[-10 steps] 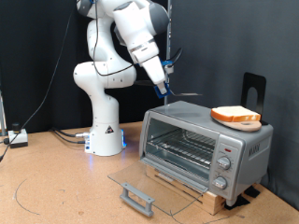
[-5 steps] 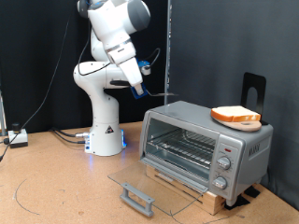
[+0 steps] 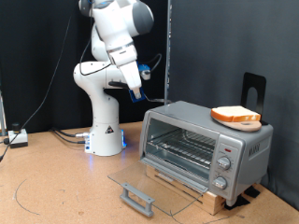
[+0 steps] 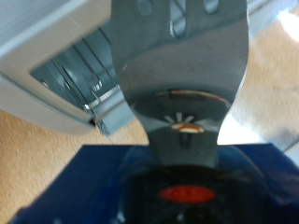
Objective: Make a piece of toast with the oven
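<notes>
Black curtains are hanging behind a brown wooden bench (image 3: 56,187), and I am looking at the white robot arm (image 3: 105,84) standing on it in the left half of the exterior view. Since a second ago the arm has been swinging away from the small silver-grey toaster oven (image 3: 206,145), toward the frame's left; over the last half second it is still moving. Its claw (image 3: 136,93) is now hanging in the upper middle of the frame, well apart from the oven and above the oven's left end. The claw is closed around a grey metal spatula: the wrist view is mostly filled by its blurred grey metal part.

The oven's glass door (image 3: 154,189) is lying folded down flat on the bench, with its grey handle (image 3: 136,197) toward the lower middle of the frame, and the wire rack (image 3: 182,147) inside is bare. The flat slice of bread with pale face and golden-brown crust (image 3: 235,116) is resting on top of the oven at its right end, untouched by the claw. So I judge the door-opening done, with the bread not yet loaded onto the rack.
</notes>
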### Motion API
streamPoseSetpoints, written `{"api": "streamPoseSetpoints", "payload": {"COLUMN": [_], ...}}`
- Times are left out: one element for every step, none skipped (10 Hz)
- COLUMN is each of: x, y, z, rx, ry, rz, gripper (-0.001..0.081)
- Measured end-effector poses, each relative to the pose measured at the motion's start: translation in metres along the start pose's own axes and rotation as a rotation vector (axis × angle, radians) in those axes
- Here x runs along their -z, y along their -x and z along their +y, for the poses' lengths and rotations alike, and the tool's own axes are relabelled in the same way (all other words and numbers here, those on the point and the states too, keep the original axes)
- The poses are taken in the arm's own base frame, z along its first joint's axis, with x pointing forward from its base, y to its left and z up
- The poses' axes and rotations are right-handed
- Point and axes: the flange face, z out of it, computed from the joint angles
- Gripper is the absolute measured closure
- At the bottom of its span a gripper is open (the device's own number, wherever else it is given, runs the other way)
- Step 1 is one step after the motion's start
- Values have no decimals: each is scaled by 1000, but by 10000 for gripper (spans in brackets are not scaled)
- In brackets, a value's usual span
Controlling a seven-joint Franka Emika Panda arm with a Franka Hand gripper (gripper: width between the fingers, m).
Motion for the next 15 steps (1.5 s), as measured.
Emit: {"api": "streamPoseSetpoints", "payload": {"x": [-10,-18,-24,-25,-26,-27,-30,-33,-37,-41,-44,-47,-48,-51,-53], "y": [-10,-20,-30,-29,-30,-32,-37,-42,-48,-55,-63,-72,-81,-90,-98], "z": [-2,-3,0,0,0,1,0,-1,-2,-5,-8,-12,-16,-20,-25], "rx": [1,-7,-14,-14,-19,-22,-24,-23,-20,-16,-15,-19,-26,-30,-33], "ry": [22,27,20,19,21,27,32,33,34,31,29,28,34,35,32], "rz": [-50,-70,-83,-84,-68,-55,-39,-28,-16,-5,6,14,19,16,13], "gripper": [409,409,409,409,409,409,409,409,409,409,409,409,409,409,409]}}
